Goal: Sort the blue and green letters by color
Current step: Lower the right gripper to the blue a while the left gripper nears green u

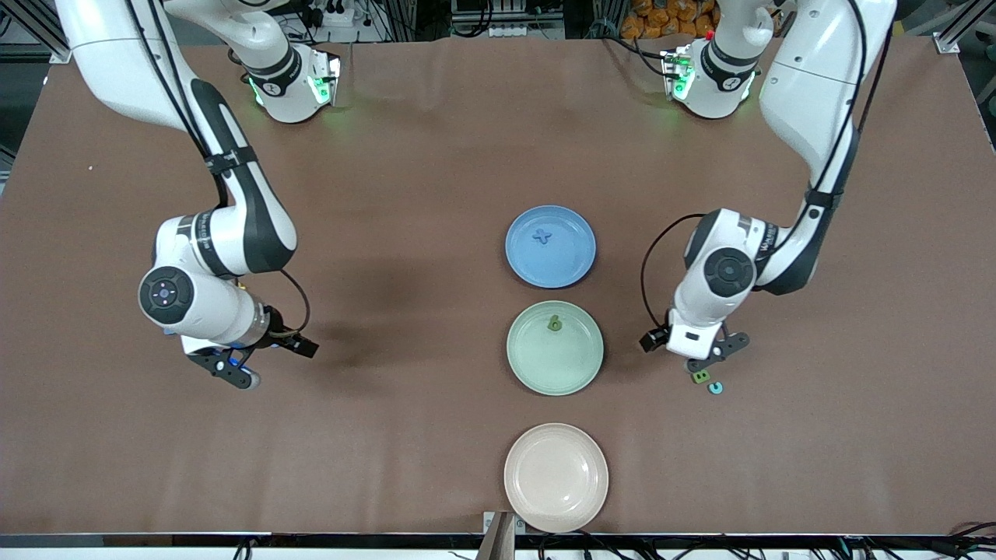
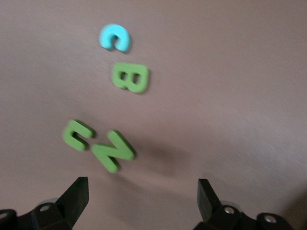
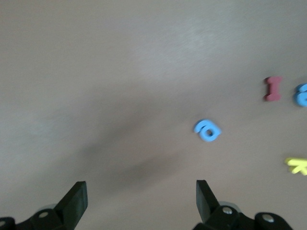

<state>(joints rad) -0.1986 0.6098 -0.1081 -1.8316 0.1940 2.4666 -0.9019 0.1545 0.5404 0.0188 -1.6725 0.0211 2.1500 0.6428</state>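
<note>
Three green letters lie close together on the brown table: a B (image 2: 130, 77), a C (image 2: 76, 134) and an N (image 2: 112, 151). My left gripper (image 2: 143, 196) hangs open over the table just beside them, nothing between its fingers. From the front, only the green B (image 1: 700, 376) and a turquoise c show under the left gripper (image 1: 716, 351). A blue letter (image 3: 207, 130) lies on the table past my open, empty right gripper (image 3: 141, 201); another blue letter (image 3: 302, 95) sits at the frame edge. The right gripper (image 1: 229, 369) hovers toward the right arm's end. A blue letter (image 1: 541, 236) lies on the blue plate (image 1: 576, 260). A green one (image 1: 554, 323) lies on the green plate (image 1: 556, 369).
A pale turquoise c (image 1: 714, 386) lies next to the green B, slightly nearer the front camera. A red letter (image 3: 273, 88) and a yellow letter (image 3: 297, 165) lie near the blue ones. A pale pink plate (image 1: 555, 477) sits at the front edge of the table.
</note>
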